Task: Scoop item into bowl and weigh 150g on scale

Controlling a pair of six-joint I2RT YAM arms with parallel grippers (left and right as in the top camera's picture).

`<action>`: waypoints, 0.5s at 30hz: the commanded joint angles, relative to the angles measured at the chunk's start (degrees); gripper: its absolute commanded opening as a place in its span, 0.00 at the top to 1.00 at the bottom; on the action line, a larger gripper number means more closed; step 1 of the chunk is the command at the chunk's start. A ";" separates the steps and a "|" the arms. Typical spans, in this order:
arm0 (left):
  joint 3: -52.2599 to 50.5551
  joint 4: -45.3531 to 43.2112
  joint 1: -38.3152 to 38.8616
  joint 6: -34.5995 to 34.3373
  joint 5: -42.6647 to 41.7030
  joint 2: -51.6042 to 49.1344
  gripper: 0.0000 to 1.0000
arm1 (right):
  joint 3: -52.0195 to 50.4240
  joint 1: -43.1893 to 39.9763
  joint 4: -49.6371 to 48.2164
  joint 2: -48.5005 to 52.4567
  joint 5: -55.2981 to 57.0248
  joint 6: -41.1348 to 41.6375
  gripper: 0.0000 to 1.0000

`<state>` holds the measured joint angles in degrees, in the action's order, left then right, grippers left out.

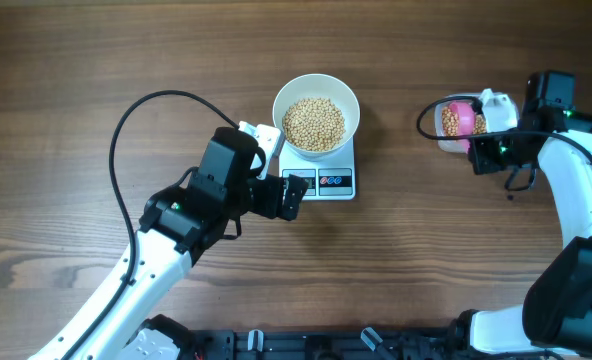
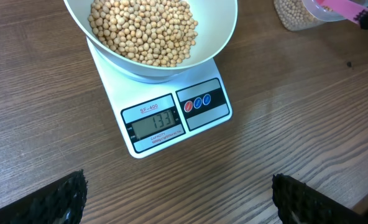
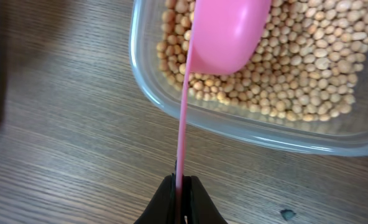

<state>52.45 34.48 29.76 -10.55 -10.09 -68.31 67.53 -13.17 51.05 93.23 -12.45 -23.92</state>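
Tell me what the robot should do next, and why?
Probably dip the pink plastic scoop into the small tan beans in the clear plastic tub for a little more: the flat white square scale reads 133, short of 150.

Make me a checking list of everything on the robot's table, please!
Surface: wooden table, brown grain.
Job's things: white bowl of beans sits on the scale; its display reads 133. A clear tub holds more beans.
Clutter: one small dark speck near the tub.
Grippers: left gripper open and empty, near the scale; right gripper shut on a pink scoop over the tub.
Cables: black cable loops beside the left arm; second cable loops by the tub.
Surroundings: dark hardware along the near edge.
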 commanded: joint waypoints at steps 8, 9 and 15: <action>-0.04 -0.15 0.24 1.09 0.57 -0.07 0.00 | -0.46 0.13 0.79 1.05 -4.61 3.17 0.96; -0.04 -0.15 0.24 1.09 0.57 -0.07 0.00 | -0.46 0.13 0.68 1.05 -4.61 3.19 0.96; -0.04 -0.15 0.24 1.09 0.57 -0.07 0.00 | -0.35 0.09 0.39 1.01 -4.17 4.87 0.96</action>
<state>52.47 34.48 29.76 -10.55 -10.09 -68.31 67.53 -13.17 51.44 93.34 -14.22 -20.56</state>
